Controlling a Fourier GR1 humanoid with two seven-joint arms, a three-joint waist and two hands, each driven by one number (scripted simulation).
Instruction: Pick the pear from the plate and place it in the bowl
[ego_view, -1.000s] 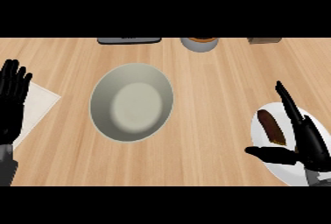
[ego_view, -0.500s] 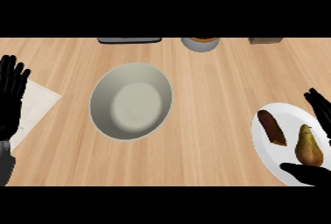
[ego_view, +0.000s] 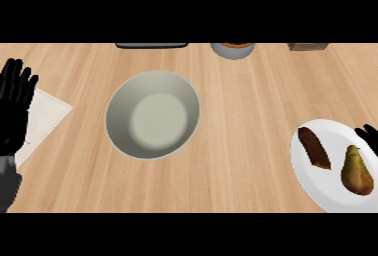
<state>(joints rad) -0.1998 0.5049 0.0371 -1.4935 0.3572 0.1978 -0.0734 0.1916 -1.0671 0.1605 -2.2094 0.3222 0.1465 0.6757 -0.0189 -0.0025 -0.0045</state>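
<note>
Nearest, low on the right: pear (ego_view: 357, 171), lying on its side on the white plate (ego_view: 304, 169). Long axis running nearly 12 to 6, narrow neck aimed at 12 with a slight lean toward 11, fat end toward 6. Just beyond the neck, at about the pear's 12 to 1 o'clock: right hand (ego_view: 367, 134), only a sliver showing at the view's right border, over the plate. Cannot tell how far open, nor whether holding anything. Plainly the nearer hand, so probably a short reach toward 6 and a grasp across the pear's narrow width. At the pear's 10 o'clock, apart from it: a dark brown oblong food (ego_view: 315, 148). Well apart, between 9 and 10 o'clock: grey bowl (ego_view: 153, 114), nothing in it yet. At far left: left hand (ego_view: 15, 107), spread flat, resting, holding nothing, over the edge of a white napkin (ego_view: 46, 116).
</note>
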